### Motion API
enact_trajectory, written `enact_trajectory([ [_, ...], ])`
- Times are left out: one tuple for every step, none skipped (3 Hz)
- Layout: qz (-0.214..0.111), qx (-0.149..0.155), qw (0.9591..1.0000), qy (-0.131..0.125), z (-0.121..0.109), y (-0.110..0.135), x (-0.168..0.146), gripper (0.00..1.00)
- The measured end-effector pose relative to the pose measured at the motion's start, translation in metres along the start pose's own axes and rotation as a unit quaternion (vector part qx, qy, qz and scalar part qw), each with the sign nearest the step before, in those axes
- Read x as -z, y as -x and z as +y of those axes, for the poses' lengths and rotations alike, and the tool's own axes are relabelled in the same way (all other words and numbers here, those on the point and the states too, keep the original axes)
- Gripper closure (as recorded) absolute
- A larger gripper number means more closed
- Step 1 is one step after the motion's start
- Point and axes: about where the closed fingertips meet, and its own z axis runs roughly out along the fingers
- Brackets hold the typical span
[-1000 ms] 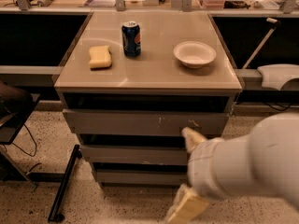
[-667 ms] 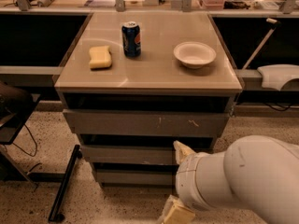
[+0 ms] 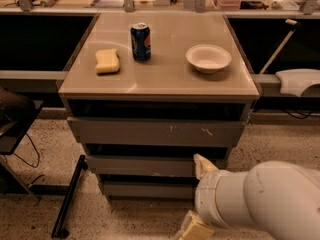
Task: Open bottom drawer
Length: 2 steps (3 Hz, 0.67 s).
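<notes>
The bottom drawer point(image 3: 145, 189) is the lowest of three in the desk point(image 3: 170, 81), under the middle drawer point(image 3: 140, 165) and the scratched top drawer point(image 3: 150, 132). The pincer point(image 3: 194, 196) is at the near right, in front of the bottom drawer's right end. Its two cream fingers point(image 3: 204, 165) are spread wide and grip nothing. A sponge point(image 3: 107, 61), a can point(image 3: 141, 42) and a bowl point(image 3: 208, 58) sit on the desk.

Room setting. The jaws hang low at right, in front of the cabinet point(image 3: 150, 132), near its foot. Above them: a beige worktop point(image 3: 165, 79), glossy under warm light. Left of and beneath them: speckled floor point(image 3: 125, 224), bearing a black bar point(image 3: 68, 196) and a thin cable point(image 3: 32, 151). Far above and behind: dark recesses point(image 3: 40, 39) under a cluttered rear counter point(image 3: 75, 5).
</notes>
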Motion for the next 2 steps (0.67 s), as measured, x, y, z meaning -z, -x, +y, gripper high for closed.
enact_trajectory([
  [0.025, -0.048, 0.9984, -0.015, -0.008, -0.082, -0.047, 0.0],
  [0.053, -0.081, 0.9948, -0.03, -0.027, -0.144, -0.09, 0.0],
])
